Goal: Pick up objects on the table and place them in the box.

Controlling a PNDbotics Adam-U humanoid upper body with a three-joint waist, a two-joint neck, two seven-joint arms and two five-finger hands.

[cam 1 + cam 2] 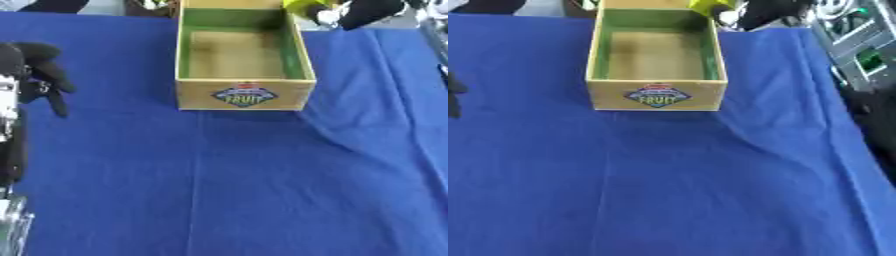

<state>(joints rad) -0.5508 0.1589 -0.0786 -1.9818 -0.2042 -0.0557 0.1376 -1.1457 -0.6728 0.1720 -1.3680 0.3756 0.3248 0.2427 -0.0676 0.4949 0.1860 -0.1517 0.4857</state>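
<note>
At table's far edge, right hand (367, 12) curled round yellow-green object (302, 6) beside box's (243, 92) far right corner, left hand (39, 70) relaxed at left edge; placing step, next likely calling for shift over box and release.

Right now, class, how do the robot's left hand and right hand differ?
The left hand hangs over the blue cloth left of the box; the right hand is beyond the box's far right corner. The left hand holds nothing; the right hand meets a yellow-green thing. Both are black.
</note>
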